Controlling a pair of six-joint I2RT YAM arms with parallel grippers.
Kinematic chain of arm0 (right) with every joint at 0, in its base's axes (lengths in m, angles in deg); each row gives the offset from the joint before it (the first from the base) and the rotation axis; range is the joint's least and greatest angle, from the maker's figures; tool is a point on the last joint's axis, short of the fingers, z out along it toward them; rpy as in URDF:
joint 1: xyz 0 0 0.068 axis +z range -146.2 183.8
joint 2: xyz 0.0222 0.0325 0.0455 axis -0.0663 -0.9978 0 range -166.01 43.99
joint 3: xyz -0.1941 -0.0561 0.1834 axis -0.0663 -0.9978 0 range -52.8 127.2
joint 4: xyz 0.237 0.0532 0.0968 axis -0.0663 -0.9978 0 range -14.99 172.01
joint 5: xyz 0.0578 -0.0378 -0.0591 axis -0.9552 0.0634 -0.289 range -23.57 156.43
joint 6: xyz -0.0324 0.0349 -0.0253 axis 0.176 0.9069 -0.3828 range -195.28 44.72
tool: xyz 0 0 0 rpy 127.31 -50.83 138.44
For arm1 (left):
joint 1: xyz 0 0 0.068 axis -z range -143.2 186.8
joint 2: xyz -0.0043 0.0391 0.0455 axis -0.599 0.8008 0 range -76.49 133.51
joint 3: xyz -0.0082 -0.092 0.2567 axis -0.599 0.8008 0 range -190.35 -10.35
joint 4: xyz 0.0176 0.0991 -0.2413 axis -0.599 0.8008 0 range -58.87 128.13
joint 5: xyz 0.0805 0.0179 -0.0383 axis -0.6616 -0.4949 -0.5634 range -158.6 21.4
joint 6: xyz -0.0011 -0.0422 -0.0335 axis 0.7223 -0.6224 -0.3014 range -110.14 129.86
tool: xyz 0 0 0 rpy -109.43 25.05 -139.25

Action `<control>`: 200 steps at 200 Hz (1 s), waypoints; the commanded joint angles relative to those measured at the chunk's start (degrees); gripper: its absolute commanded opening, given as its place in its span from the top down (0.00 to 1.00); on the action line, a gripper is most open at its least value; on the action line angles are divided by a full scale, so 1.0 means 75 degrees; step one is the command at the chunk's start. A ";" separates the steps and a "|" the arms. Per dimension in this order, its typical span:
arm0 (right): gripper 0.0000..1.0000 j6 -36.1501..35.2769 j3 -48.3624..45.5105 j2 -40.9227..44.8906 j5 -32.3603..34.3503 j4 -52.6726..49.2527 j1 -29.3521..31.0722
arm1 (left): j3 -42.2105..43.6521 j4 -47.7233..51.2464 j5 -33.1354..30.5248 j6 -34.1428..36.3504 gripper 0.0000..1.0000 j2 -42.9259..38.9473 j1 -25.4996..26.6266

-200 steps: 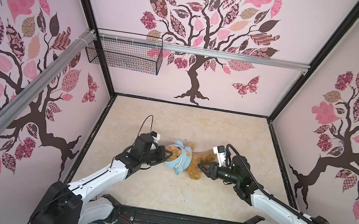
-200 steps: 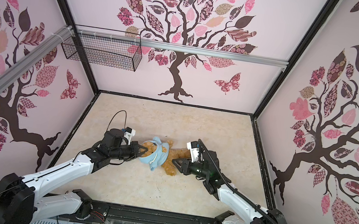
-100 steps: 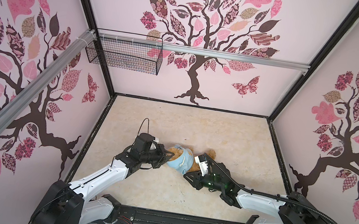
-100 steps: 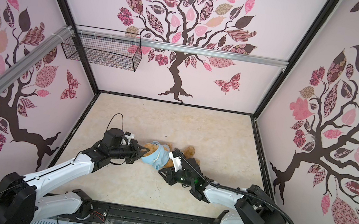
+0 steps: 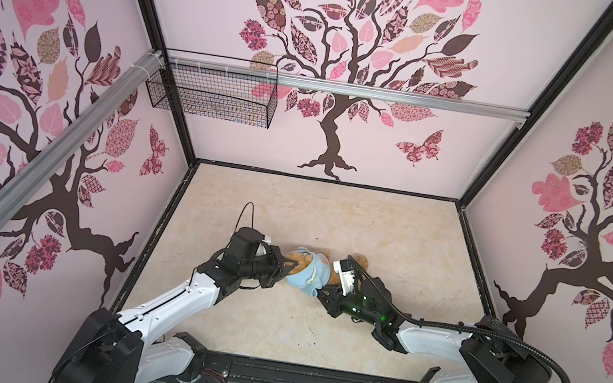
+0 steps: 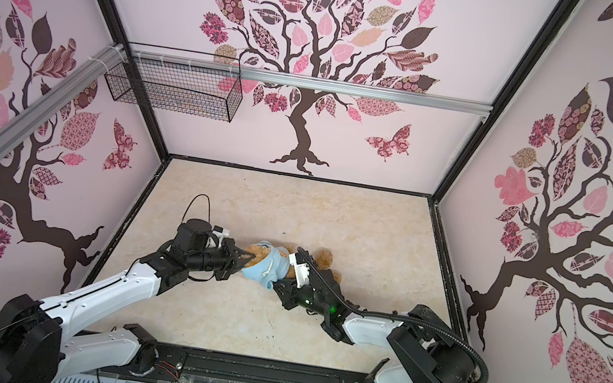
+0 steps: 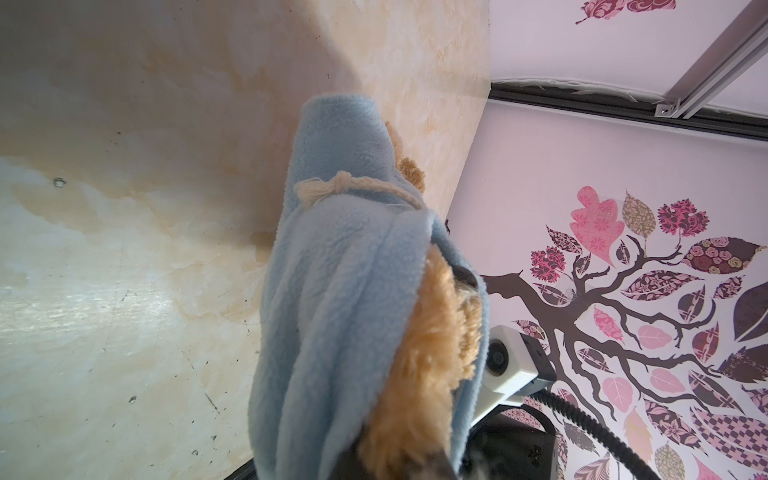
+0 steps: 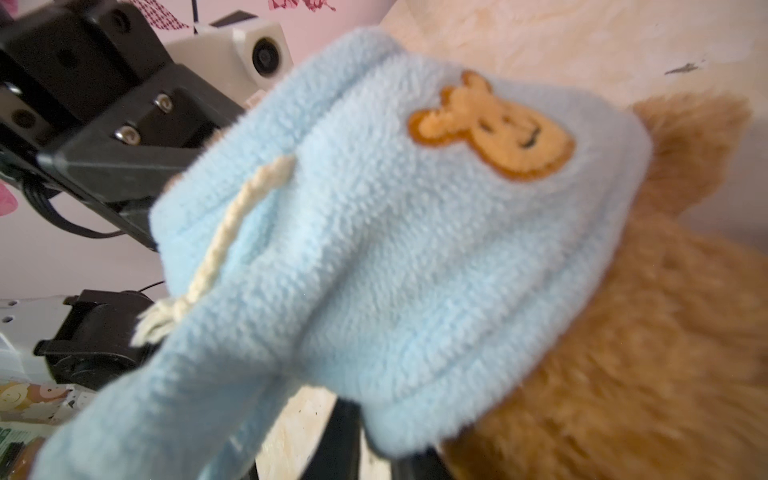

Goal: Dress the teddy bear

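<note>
The black wire basket (image 5: pixel 211 94) hangs on the rear rail at far left, well apart from the work. Below it, the left gripper (image 5: pixel 283 268) reaches in from the left; its jaws are clamped on fur of the golden-brown curly-furred plush teddy bear (image 5: pixel 360 261) where the fur emerges from the garment's opening. The teddy bear lies near the middle of the beige marbled table (image 5: pixel 394 232), between the two grippers. A light blue fleece hoodie (image 5: pixel 307 276) covers the part of it nearer the left gripper. The right wrist view shows the hoodie's orange bear-face patch (image 8: pixel 494 124) and cream drawcord (image 8: pixel 232 232). At right, the right gripper (image 5: pixel 320 292) is closing its jaws, still slightly apart, at the hoodie's lower hem; whether they pinch fabric cannot be told.
</note>
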 commanded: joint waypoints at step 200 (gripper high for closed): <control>0.96 -0.1352 0.0283 0.1175 -0.0465 -0.4072 -0.1819 | -0.0761 0.0477 0.1337 0.3909 1.00 0.0374 -0.0824</control>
